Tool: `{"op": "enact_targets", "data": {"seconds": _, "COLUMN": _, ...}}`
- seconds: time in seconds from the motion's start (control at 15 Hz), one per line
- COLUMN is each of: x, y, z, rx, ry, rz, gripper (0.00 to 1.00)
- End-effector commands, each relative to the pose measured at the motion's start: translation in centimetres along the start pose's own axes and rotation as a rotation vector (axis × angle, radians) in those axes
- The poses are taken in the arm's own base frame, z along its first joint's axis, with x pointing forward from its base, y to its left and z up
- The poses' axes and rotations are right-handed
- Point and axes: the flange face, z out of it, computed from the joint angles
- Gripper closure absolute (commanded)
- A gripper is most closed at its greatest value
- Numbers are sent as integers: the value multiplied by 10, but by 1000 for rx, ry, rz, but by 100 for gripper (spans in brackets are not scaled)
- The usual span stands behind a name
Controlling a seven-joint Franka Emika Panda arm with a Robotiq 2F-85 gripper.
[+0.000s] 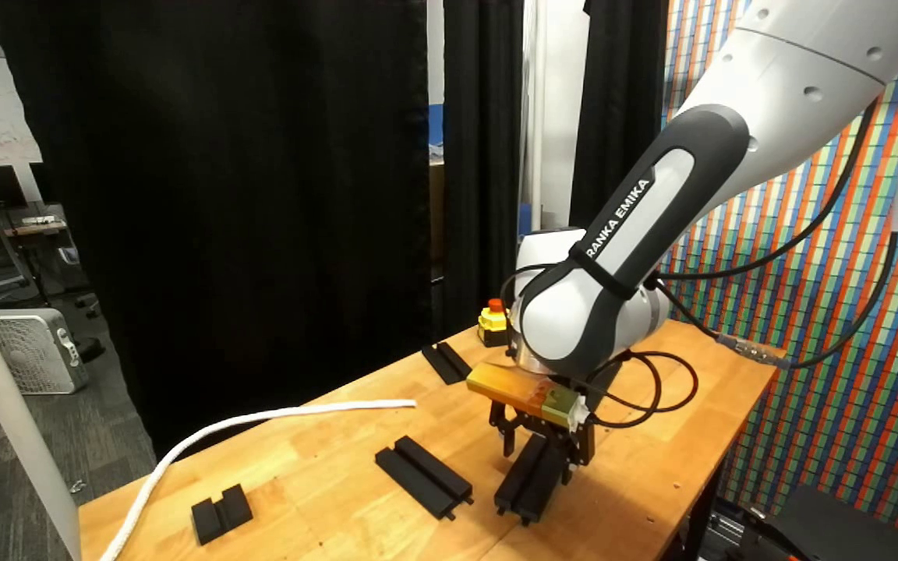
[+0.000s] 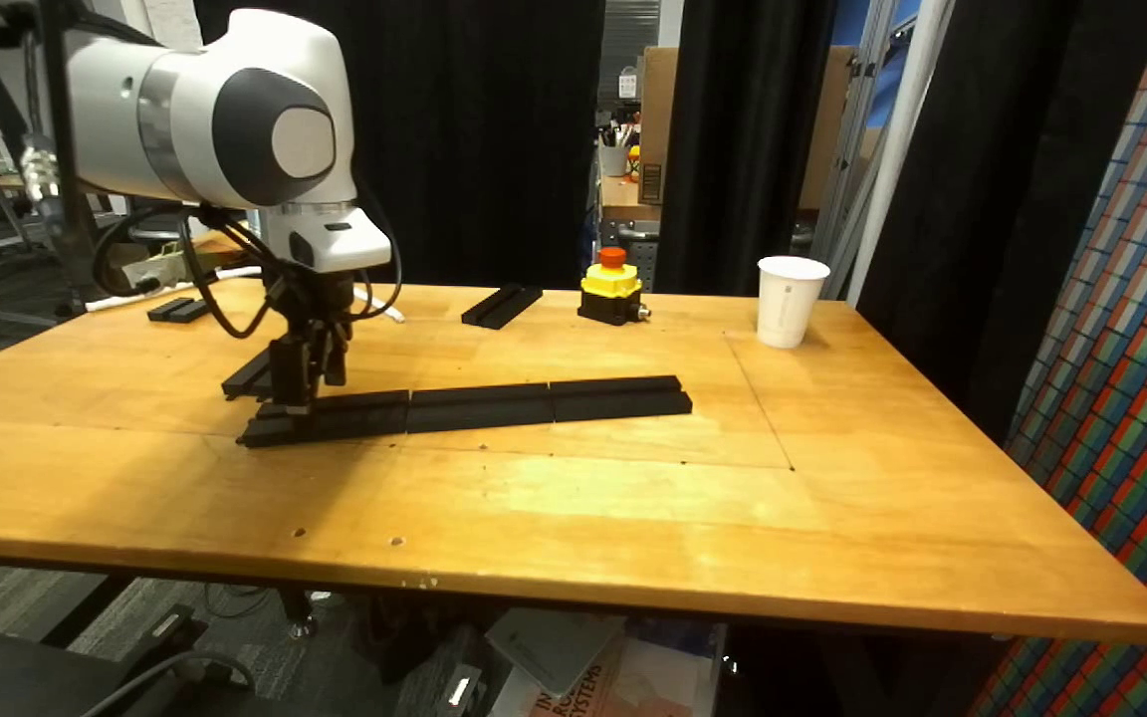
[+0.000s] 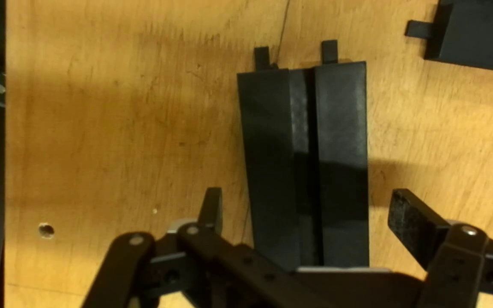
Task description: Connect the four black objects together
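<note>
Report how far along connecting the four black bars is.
Done: three bars sit end to end, thin seams between them; whether locked, I can't tell. In hand: nothing gripped; the open gripper straddles the end bar of those three. Left: the fourth bar lies apart from them, yet to be attached.

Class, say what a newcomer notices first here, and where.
Probably the big white robot arm over the wooden table. Its open gripper straddles one end of a row of three black bars. A yellow button and white cup stand near the table's far edge in an exterior view.
</note>
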Motion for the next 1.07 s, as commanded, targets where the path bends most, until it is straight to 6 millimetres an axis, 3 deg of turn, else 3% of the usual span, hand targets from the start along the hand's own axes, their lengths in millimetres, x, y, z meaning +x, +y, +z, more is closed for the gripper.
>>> {"op": "enact_targets", "data": {"seconds": 0.0, "x": 6, "y": -3, "z": -4, "rx": 4, "ry": 0, "rz": 28, "gripper": 0}}
{"op": "enact_targets", "data": {"seconds": 1.0, "x": 18, "y": -5, "z": 3, "rx": -36, "ry": -5, "rz": 32, "gripper": 0}}
